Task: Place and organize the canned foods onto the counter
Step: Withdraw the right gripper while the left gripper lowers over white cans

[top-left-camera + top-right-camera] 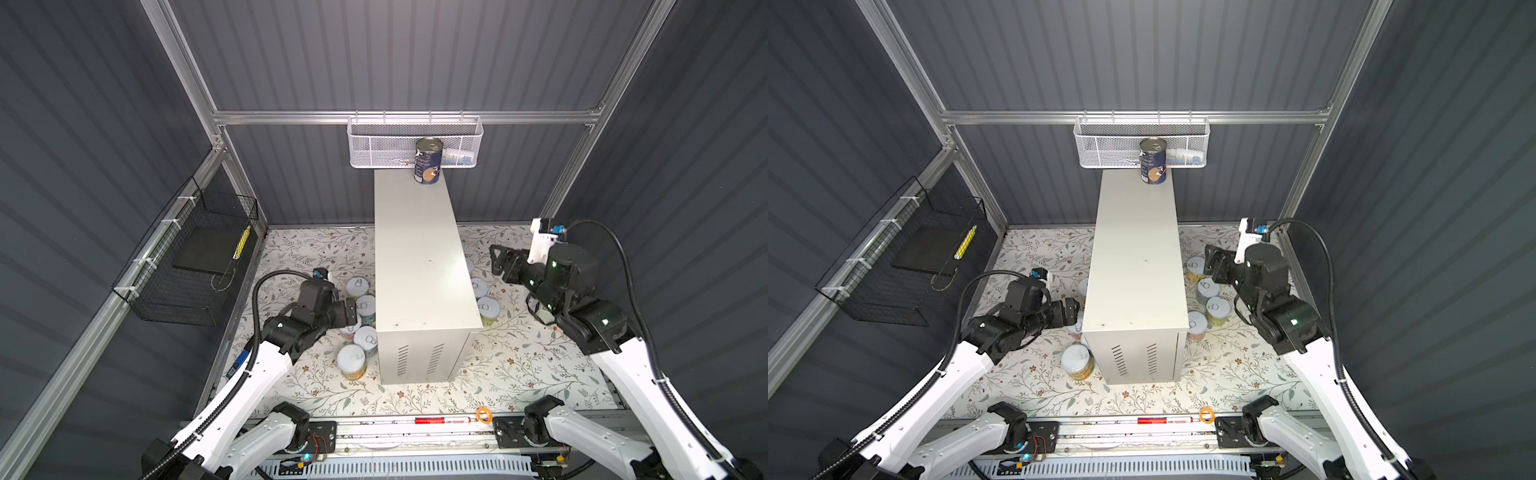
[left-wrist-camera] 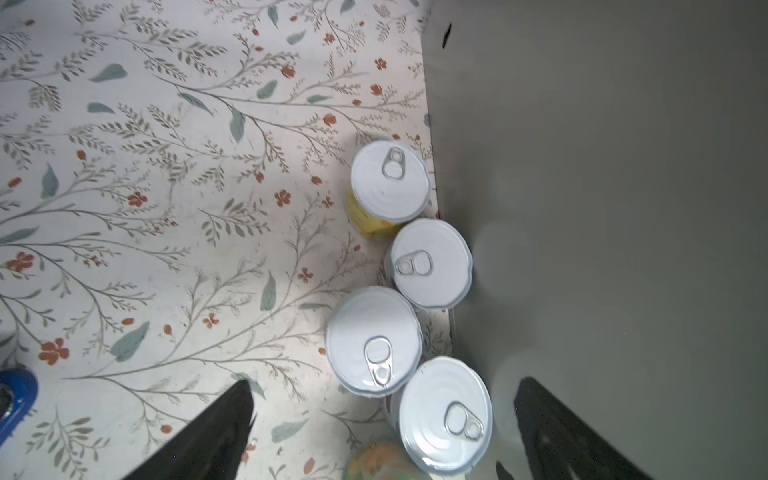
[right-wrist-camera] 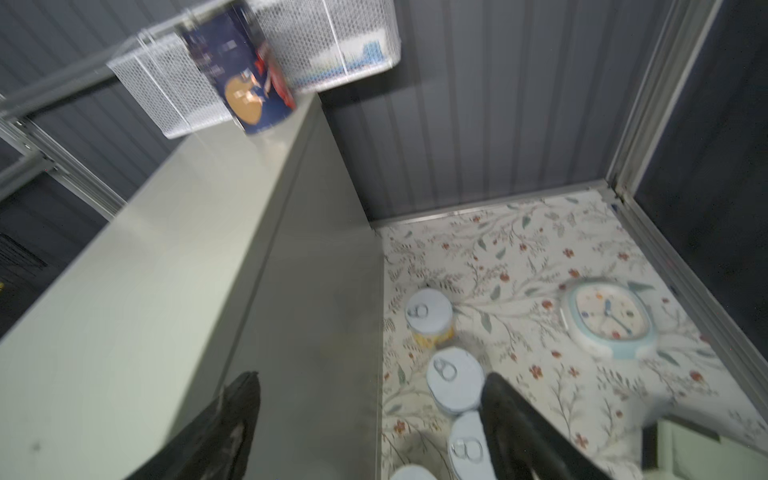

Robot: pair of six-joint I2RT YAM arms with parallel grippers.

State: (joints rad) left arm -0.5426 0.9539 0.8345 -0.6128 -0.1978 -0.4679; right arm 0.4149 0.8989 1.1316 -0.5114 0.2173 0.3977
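In both top views, a navy can (image 1: 428, 166) stands upright at the 12 o'clock end of the box (image 1: 419, 257) top. Cans (image 1: 365, 307) stand on the desk (image 1: 316, 249) at the box's 9 and 3 o'clock. The contents of the basket (image 1: 374, 149) are unclear.

Left wrist view: the left gripper (image 2: 384, 388) has its fingers (image 2: 216, 432) spread and empty, above several upright cans.

Right wrist view: the right gripper (image 3: 372, 380) has its fingers (image 3: 519, 424) spread and empty, above more cans.

In a top view the surface (image 1: 419, 266) hides parts of the cans (image 1: 488, 307) right of centre, and the jaws of the left gripper (image 1: 352, 311) partly cover another can (image 1: 348, 330). The navy can (image 3: 239, 75) label is blurred. The white mesh basket (image 1: 374, 145) contents are too small to tell.
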